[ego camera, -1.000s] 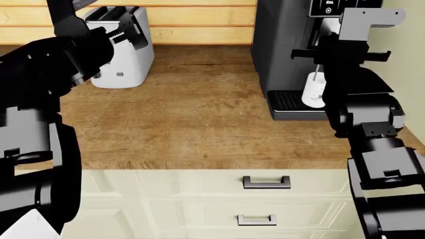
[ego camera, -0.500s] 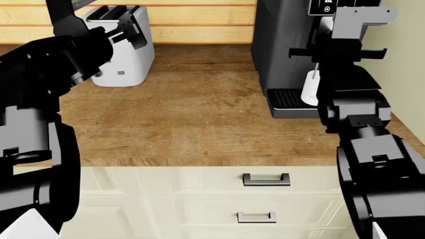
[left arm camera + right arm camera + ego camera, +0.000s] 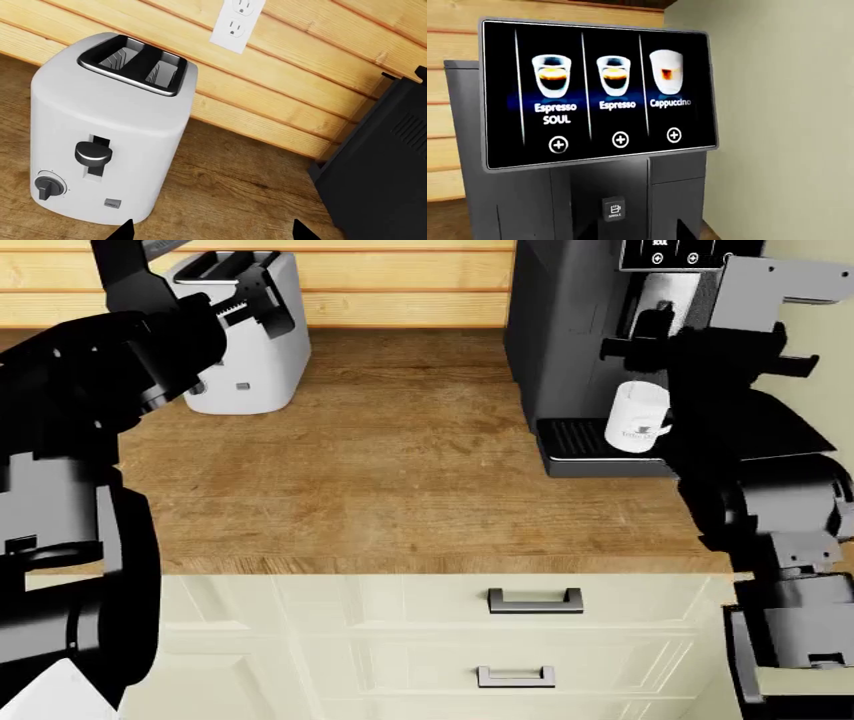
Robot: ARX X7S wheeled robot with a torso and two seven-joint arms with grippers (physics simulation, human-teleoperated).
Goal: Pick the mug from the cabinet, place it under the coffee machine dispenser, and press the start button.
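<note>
The brown wood-grain tabletop (image 3: pixel 400 470) carries everything in use, backed by a wall of pale horizontal wooden planks (image 3: pixel 293 85). The tall dark-grey boxy coffee machine (image 3: pixel 574 330) stands at the right end of it, against the wall, probably so its front faces the robot squarely. Its glossy black touch panel (image 3: pixel 597 92) reads "Espresso SOUL", "Espresso" and "Cappuccino" under three pictured glasses, each with a circled plus below; a small grey key lower down (image 3: pixel 614 209) is marked "SINGLE".

The white two-slot toaster (image 3: pixel 110 135) sits well apart at the left, with a black lever, a dial and a small grey tag too small to read. A white wall socket (image 3: pixel 238 22) is mounted on the planks above it.

The plain white cylindrical mug (image 3: pixel 637 418) stands upright on the black grilled drip tray (image 3: pixel 577 440), under the machine's front, where a pour would land; faint lettering on it cannot be read. The dispenser block itself is mostly hidden by the right arm.

The right gripper (image 3: pixel 747 310) is raised beside the panel, drawing back from the machine; whether its fingers are apart or together cannot be told. The left gripper (image 3: pixel 247 305) hangs idle by the toaster with its fingers spread and empty.
</note>
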